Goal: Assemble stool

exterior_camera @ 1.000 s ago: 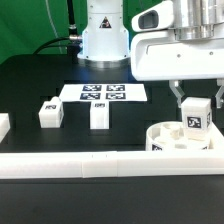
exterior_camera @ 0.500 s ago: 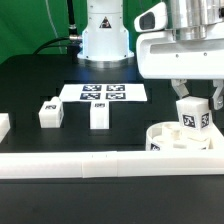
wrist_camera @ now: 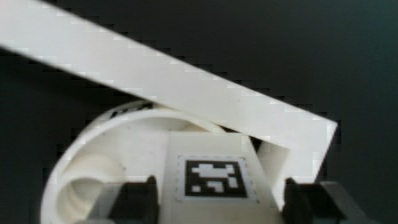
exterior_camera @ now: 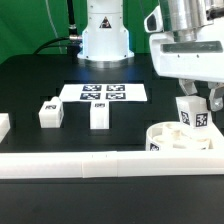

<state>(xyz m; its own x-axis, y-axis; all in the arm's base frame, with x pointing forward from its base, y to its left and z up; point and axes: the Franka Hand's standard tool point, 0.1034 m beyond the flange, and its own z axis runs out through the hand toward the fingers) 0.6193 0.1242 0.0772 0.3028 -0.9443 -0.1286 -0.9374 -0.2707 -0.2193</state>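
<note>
Only the exterior view takes in the whole table [exterior_camera: 30,85]. It shows the arm's white base [exterior_camera: 104,35] at the back, with the marker board [exterior_camera: 103,93] lying flat in front of it. It also shows 2 spare legs lying well apart from the work: the outer loose leg [exterior_camera: 49,112] toward the exterior view's left, and the inner loose leg [exterior_camera: 98,114] just in front of the marker board. A small white block [exterior_camera: 3,125] sits at that view's left edge.

The wrist view shows none of these. It looks down on the held leg [wrist_camera: 214,175], whose square tag faces the camera, with a dark finger [wrist_camera: 134,200] against each of 2 opposite sides. In this view the round seat [wrist_camera: 107,150] lies beneath the leg, and the long white rail [wrist_camera: 196,80] runs slantwise beyond it.

The arm reaches down at the exterior view's right with its wrist roughly vertical. The gripper [exterior_camera: 196,104] is pinching the held leg [exterior_camera: 194,120] by its upper part. The leg leans slightly, and its lower end is at the top face of the seat [exterior_camera: 185,148]. Whether it sits in a socket cannot be told.

The seat lies just behind the rail [exterior_camera: 90,163], which spans the front of the table and closes off that side. Bare dark table lies open between the seat and the inner loose leg.
</note>
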